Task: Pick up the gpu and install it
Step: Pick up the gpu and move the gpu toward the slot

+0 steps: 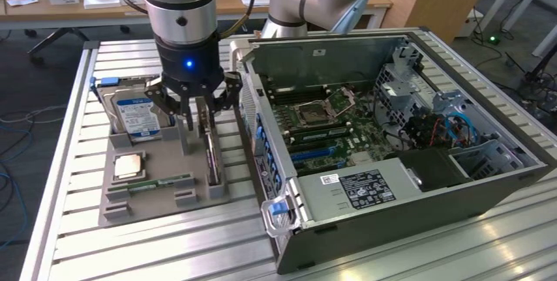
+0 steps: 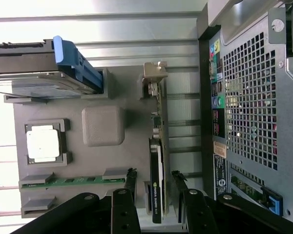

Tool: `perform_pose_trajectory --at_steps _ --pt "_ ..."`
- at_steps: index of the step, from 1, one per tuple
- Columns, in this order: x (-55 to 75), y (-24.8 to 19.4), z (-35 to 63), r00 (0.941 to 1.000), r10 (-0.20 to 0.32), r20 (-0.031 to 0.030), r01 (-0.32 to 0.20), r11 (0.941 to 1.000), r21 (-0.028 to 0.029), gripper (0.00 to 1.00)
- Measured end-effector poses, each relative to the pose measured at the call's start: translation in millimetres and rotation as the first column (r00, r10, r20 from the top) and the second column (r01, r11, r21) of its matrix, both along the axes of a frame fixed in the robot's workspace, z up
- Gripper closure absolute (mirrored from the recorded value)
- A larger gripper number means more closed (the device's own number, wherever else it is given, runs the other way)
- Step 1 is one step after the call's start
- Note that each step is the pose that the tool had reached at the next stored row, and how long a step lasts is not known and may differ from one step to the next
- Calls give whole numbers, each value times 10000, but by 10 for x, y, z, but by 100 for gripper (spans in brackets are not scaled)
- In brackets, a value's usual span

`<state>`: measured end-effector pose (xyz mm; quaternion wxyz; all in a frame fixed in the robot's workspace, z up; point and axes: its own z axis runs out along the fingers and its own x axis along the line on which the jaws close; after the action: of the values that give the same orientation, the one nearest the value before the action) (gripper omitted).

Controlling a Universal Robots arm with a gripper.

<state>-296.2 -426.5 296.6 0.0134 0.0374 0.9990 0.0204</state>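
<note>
Exterior view first: the robot arm's dark gripper (image 1: 206, 117) hangs right over the grey plastic parts tray (image 1: 161, 208), which sits on the slatted aluminium table (image 1: 174, 248). The gpu (image 1: 212, 160), a thin brownish circuit card with a dark face, stands on its edge in a slot along the tray's side nearest the open black-and-silver computer case (image 1: 392, 137), so it's not picked up yet. The gripper's fingers come down around the upper end of the card, one on each side. Also in the tray are the silver hard drive with a blue-white label (image 1: 137, 115) at the far end, a small square silver processor chip (image 1: 129, 163) and a narrow green memory stick (image 1: 161, 182). The case takes up the exterior view's right, side panel off, motherboard showing.

Wrist view is where it gets clear. The gripper (image 2: 155, 179) is partly open, and its two black fingertips (image 2: 130, 176) straddle the gpu (image 2: 157, 161) with a visible gap on both sides, so nothing is pinched. The card's silver metal end bracket (image 2: 154, 78) points away from the fingers. You can see the hard drive (image 2: 39, 83) in its blue carrier, the processor chip (image 2: 43, 144) and the memory stick (image 2: 71, 182) sitting in their own pockets of the tray (image 2: 132, 131). The perforated back of the case (image 2: 254, 97) is just beside the tray, on the gpu's side.
</note>
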Motion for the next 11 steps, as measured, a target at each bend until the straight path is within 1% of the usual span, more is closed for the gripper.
perform_pose_trajectory --at_steps 4,11 --pt "0 0 -5 10000 0 3 0 10000 2 58" --pt "0 0 -79 10000 0 2 0 10000 1 58"
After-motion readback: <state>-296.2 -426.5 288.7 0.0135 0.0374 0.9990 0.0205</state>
